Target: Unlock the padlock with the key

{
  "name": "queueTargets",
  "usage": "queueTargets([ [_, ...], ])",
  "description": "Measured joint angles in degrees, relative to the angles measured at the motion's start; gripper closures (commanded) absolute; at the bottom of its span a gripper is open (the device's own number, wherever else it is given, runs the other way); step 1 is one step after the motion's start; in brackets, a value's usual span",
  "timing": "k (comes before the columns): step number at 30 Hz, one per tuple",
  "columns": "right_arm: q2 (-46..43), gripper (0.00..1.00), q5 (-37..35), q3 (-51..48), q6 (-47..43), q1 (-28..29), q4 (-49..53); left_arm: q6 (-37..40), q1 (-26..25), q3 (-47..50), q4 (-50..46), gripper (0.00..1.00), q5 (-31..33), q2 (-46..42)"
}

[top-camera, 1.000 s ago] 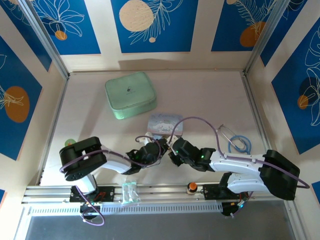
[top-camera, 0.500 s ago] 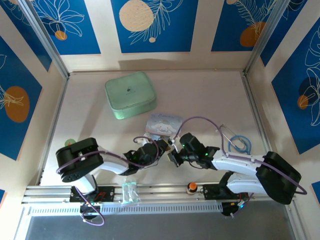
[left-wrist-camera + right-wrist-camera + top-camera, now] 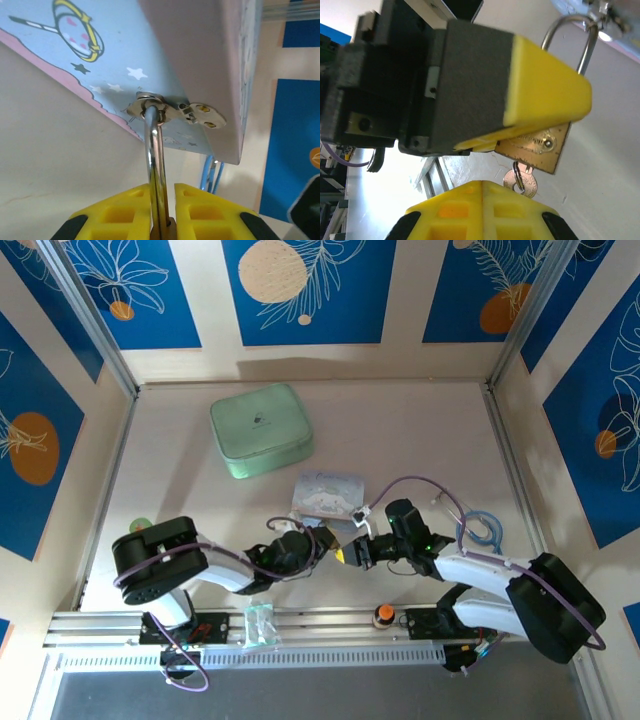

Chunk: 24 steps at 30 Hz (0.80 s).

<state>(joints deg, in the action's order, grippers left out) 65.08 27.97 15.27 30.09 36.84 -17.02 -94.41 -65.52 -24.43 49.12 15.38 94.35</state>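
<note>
**Padlock**: brass body, hangs by shackle thru hasp on blue tin.
**L gripper**: clamped on padlock, yellow pads either side.
**Key**: at padlock's underside, appears seated in keyhole, head w/ ring sticking out.
**R gripper**: jaws closed together, nothing btwn; tips just beside key head, apparently not touching.
**Step (est.):** key-turn stage; padlock looks unopened.
**Next (est.):** R gripper must open, take the small key head squarely, then twist while L gripper steadies the body. Little to grip, so slip likely.
</note>
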Motion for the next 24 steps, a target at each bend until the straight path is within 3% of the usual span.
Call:
queueTargets([
  [5, -2.5, 0.69, -10.4, 1.6, -1.3, 5.0, 7.0, 0.0, -0.1, 0.5, -0.3, 1.0, -0.1, 0.0],
  [11, -6.6, 0.55, -31.2, 3.4, -4.0, 18.4, 14.3, 0.4, -0.1, 0.5, -0.7, 1.0, -0.1, -0.1],
  [16, -1.5, 0.58, -47.6, 8.3, -7.6, 25.3, 18.1, 0.4, -0.1, 0.5, -0.7, 1.0, -0.2, -0.1],
  [24, 9.2, 0.76, -60.8, 15.9, -12.5, 30.9, 22.7, 0.4, 0.0, 0.5, -2.1, 1.0, 1.4, -0.1],
])
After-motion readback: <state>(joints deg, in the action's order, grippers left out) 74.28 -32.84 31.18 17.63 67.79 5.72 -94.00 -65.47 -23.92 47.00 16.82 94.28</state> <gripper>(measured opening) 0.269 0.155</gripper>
